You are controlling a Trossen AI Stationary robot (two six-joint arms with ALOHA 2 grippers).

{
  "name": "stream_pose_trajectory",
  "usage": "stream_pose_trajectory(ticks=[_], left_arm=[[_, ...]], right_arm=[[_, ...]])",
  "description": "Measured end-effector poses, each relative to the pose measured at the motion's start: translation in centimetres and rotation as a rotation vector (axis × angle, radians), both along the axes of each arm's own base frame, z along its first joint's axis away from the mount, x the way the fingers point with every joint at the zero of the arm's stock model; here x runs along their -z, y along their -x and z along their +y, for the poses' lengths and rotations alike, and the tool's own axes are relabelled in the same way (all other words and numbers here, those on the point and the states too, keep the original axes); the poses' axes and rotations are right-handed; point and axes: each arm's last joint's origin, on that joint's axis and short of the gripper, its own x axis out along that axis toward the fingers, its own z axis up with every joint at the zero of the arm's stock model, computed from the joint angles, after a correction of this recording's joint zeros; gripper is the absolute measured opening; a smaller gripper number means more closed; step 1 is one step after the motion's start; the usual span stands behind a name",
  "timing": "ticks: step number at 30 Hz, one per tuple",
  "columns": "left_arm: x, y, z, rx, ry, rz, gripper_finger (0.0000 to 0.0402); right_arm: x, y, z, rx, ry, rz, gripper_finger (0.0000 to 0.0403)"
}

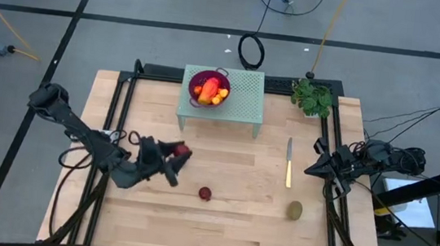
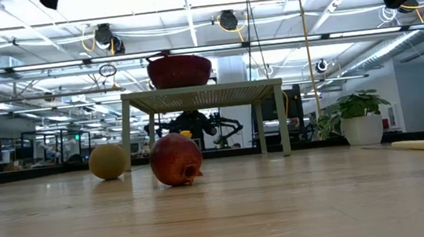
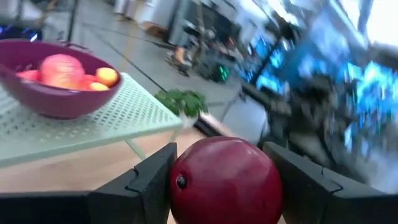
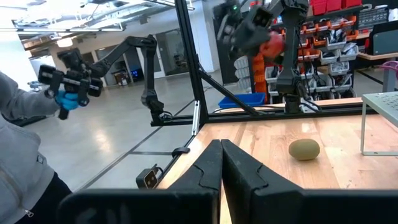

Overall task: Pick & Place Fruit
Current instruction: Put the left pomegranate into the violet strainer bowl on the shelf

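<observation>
My left gripper point(image 1: 174, 156) hovers over the table's left half, holding a dark red ball point(image 3: 227, 180). A second dark red ball point(image 1: 205, 193) lies on the wood near the middle. It also shows in the low view point(image 2: 175, 160), with a brown-green oval point(image 2: 108, 162) resting beyond it. Another brown-green oval point(image 1: 296, 210) lies near the right edge. A purple bowl point(image 1: 209, 89) on the green mesh stand point(image 1: 242, 109) holds a red-orange oblong and small orange fruits. My right gripper point(image 4: 221, 163) waits shut at the table's right edge. My left gripper pinches the dark red ball between its two fingers, one on each opposite side point(image 3: 180, 186). The fingers point(image 3: 146, 183) lie level, reaching from the table's left toward its right and far side. The ball is lifted clear of the table.
A yellow-handled knife point(image 1: 288, 165) lies right of the middle. A potted plant point(image 1: 313, 97) stands at the far right corner. A black frame runs along the table's left, far and right edges. A person in grey point(image 4: 25, 124) stands beside the table.
</observation>
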Motion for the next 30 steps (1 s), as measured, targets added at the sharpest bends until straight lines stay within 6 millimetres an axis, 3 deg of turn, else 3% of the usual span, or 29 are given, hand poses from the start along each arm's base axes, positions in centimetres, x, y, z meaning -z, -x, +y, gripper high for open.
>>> stream_pose_trajectory(ticks=[7,12,16,21,30], left_arm=[[-2.1,-1.5,3.2,-0.057,0.165,-0.243,0.02],[-3.4,-2.7,6.1,-0.017,0.18,-0.353,0.0211],[-5.0,-3.6,8.7,-0.041,0.112,-0.316,0.0229],[-7.6,-4.5,12.2,-0.092,0.035,-0.114,0.0225],[-11.7,-3.4,17.6,-0.178,0.069,0.193,0.0201]], right_arm=[[0.0,0.0,0.0,-0.001,0.0,0.0,0.0],[0.0,0.0,0.0,-0.001,0.0,0.0,0.0],[0.0,0.0,0.0,-0.001,0.0,0.0,0.0],[0.0,0.0,0.0,-0.001,0.0,0.0,0.0],[0.0,0.0,0.0,-0.001,0.001,0.0,0.0]])
